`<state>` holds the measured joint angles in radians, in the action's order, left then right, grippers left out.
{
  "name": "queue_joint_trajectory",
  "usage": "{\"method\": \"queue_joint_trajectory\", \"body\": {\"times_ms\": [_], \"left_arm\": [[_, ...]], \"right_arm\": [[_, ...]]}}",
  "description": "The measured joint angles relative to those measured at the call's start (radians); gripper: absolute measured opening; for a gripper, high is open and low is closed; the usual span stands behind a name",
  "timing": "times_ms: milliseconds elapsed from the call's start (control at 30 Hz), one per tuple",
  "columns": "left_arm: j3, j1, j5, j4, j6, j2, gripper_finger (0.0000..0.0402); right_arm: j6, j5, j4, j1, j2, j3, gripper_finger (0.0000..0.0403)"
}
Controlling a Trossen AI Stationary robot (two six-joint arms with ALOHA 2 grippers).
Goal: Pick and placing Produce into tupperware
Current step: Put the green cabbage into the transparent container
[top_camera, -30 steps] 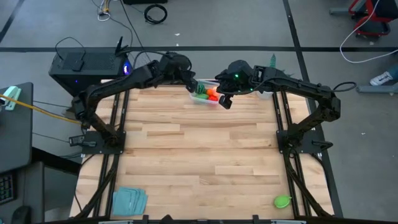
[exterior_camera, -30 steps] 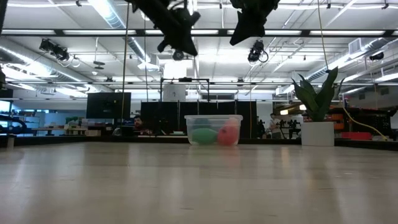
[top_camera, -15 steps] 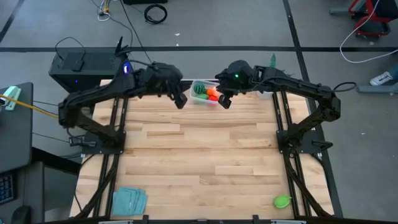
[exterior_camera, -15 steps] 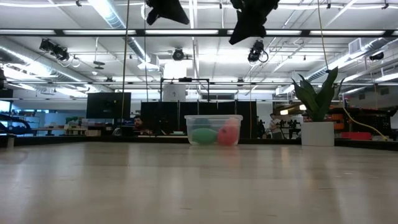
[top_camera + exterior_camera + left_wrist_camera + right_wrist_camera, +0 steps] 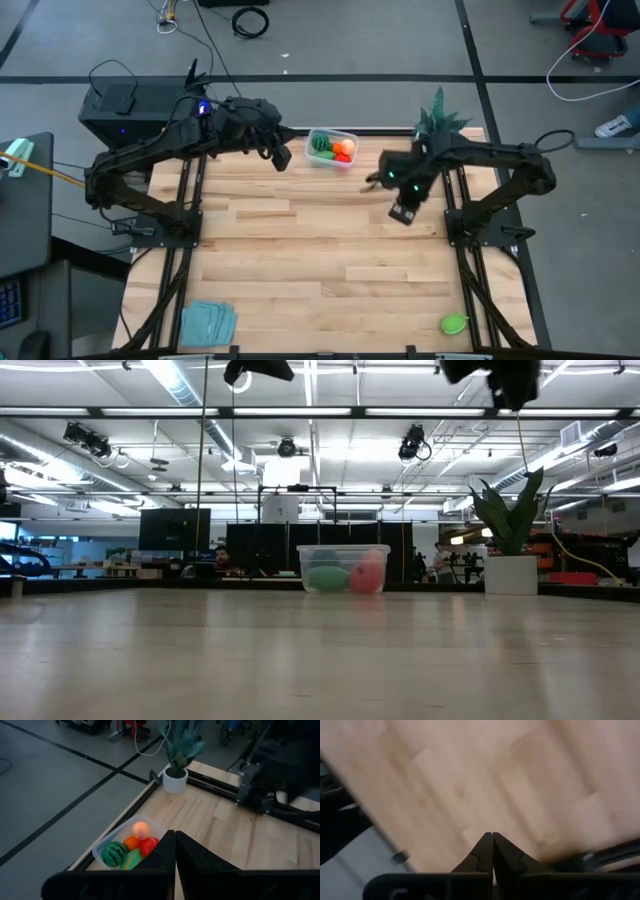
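Right, I have the tupperware (image 5: 332, 147) at the far edge of the table (image 5: 300, 250), a small clear box with rounded corners, standing flat near the middle of that edge. Inside it I see the produce (image 5: 131, 851) packed close together: a striped green watermelon piece (image 5: 114, 854), a peach-orange ball (image 5: 141, 828), a red piece (image 5: 148, 845), an orange piece and a bit of lighter green. From table height the box shows as a cloudy tub (image 5: 343, 569) with a green and a pinkish-red shape behind its wall. One more green piece (image 5: 454, 323) lies alone near the front right corner of the table, well apart from the box. My left gripper (image 5: 281, 158) hangs above the table just to the left of the box, its fingers pressed together with nothing between them. My right gripper (image 5: 401, 213) sits over bare wood to the right and nearer the front, also pinched closed and carrying nothing. The table is pale butcher-block wood in long strips. A teal folded cloth (image 5: 207, 322) lies at the front left corner and a spiky green plant in a white pot (image 5: 437, 107) stands at the far right corner. Around the table is grey floor with dark lines, loose cables and a black box (image 5: 137, 105) to the far left; beyond it, a large hall with strip lights on the ceiling.
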<state>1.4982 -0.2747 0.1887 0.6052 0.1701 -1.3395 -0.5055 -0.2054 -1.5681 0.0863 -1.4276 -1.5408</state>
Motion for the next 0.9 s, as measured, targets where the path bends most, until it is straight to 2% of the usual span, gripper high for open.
{"method": "queue_joint_trajectory", "body": {"times_ms": [200,467,567,767,900], "left_arm": [[0.0,-0.01,0.001,0.0,-0.002,-0.001,0.0008],[0.0,-0.009,0.0,-0.001,0.001,-0.001,0.0017],[0.0,-0.009,-0.001,-0.002,0.011,-0.001,0.0008],[0.0,-0.007,-0.001,-0.01,0.088,-0.001,0.0016],[0.0,-0.007,-0.001,-0.012,0.123,-0.001,0.0021]], "right_arm": [[-0.204,-0.127,-0.004,-0.21,0.041,0.0,0.0005],[-0.201,-0.188,-0.003,-0.537,0.056,0.0,0.0004],[-0.172,-0.212,-0.003,-0.634,0.056,0.0,0.0003],[-0.087,-0.206,0.017,-0.792,0.049,0.0,0.0009],[-0.039,-0.131,0.051,-0.853,0.047,0.0,0.0032]]}}
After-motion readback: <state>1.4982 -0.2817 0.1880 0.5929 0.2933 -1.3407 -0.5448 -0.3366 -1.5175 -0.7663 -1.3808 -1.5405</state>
